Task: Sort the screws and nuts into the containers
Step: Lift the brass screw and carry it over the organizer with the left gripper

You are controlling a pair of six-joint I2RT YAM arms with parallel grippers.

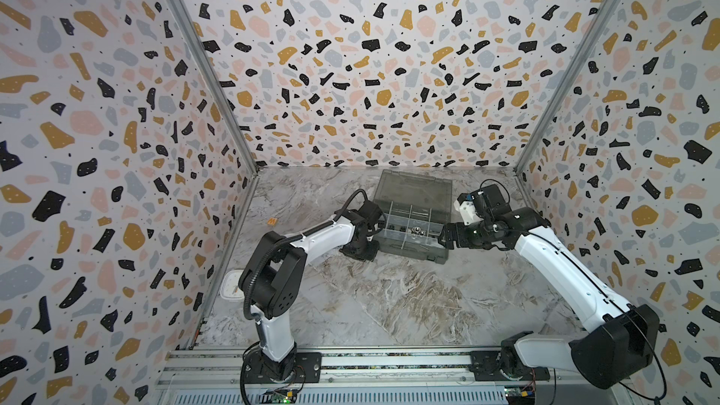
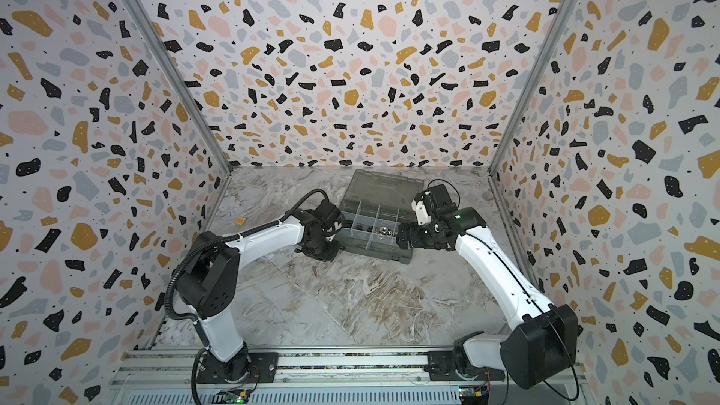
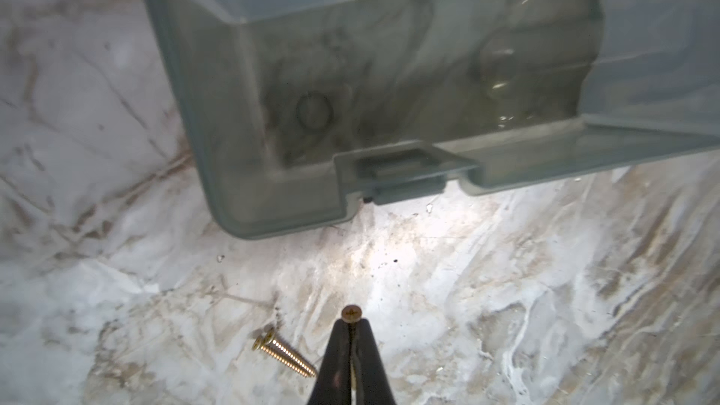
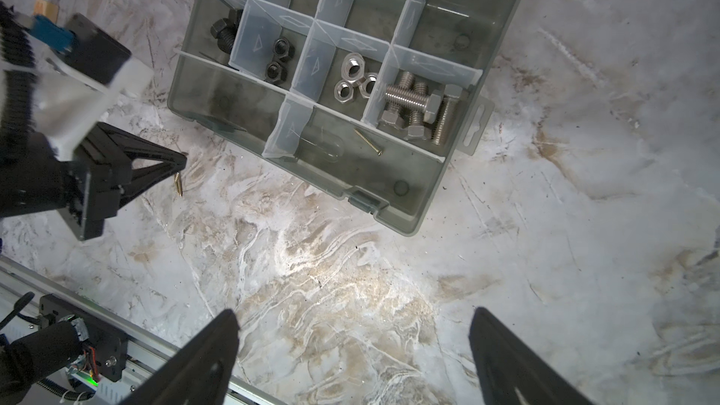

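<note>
Left pincer (image 3: 352, 325): clamps one brass screw (image 3: 352, 312) at frame bottom, just beside two loose screws (image 3: 284, 356) on desk (image 3: 467, 286). Right pincer (image 4: 355, 311): gapes wide above desk. Beyond, upper centre: box (image 4: 389, 165) holds silver nuts (image 4: 354, 79), bolts (image 4: 420, 111), side by side.

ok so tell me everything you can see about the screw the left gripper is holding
A small brass-coloured screw with a flat round cross-recessed head and a threaded shank tapering to a point. The left gripper is shut on it just below the head, both black fingertips pressing the shank. It hangs tip down over the marble table, just outside the grey organiser box. Whether the tip touches the table is unclear.
</note>
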